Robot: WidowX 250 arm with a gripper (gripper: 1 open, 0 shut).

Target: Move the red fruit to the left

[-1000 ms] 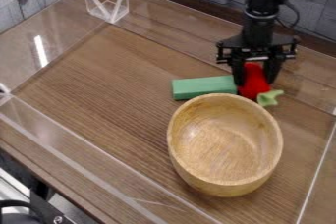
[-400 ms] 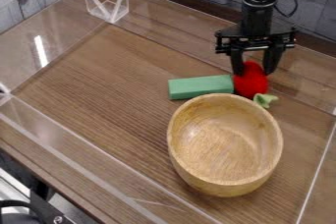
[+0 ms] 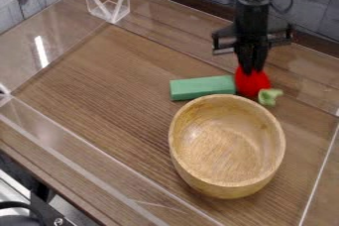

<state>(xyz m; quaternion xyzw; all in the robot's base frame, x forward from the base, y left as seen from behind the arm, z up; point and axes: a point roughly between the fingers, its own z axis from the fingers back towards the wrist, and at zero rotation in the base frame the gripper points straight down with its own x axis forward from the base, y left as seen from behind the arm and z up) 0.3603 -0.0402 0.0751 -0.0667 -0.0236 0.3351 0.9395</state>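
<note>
Since the earlier frames we see the gripper (image 3: 252, 68) drawn in: its fingers, which stood splayed to either side of the red fruit (image 3: 252, 79), now sit pressed narrowly on the fruit's upper part, and the arm has edged up and a little toward the left of the view. So the claw is closed tight and, as far as we can tell, holds the red fruit by its top, with the red body showing just below the fingers. The fruit is near the right edge of the wooden table (image 3: 119, 81), just beyond the wooden bowl (image 3: 228, 145) and just right of the green block (image 3: 201, 87); whether it has cleared the surface we cannot say for sure. A small light green piece (image 3: 271, 96) shows at its lower right; it is the fruit's own leafy end. We judge the grasp done and the lift barely begun; the carry to the left and the release are all still to come. Room is good: the left and middle of the table are bare wood as far as the clear walls (image 3: 40, 47). The green block lies directly on the leftward path and the bowl's rim is close on the near side, so we think the fruit must pass over or behind the block.
</note>
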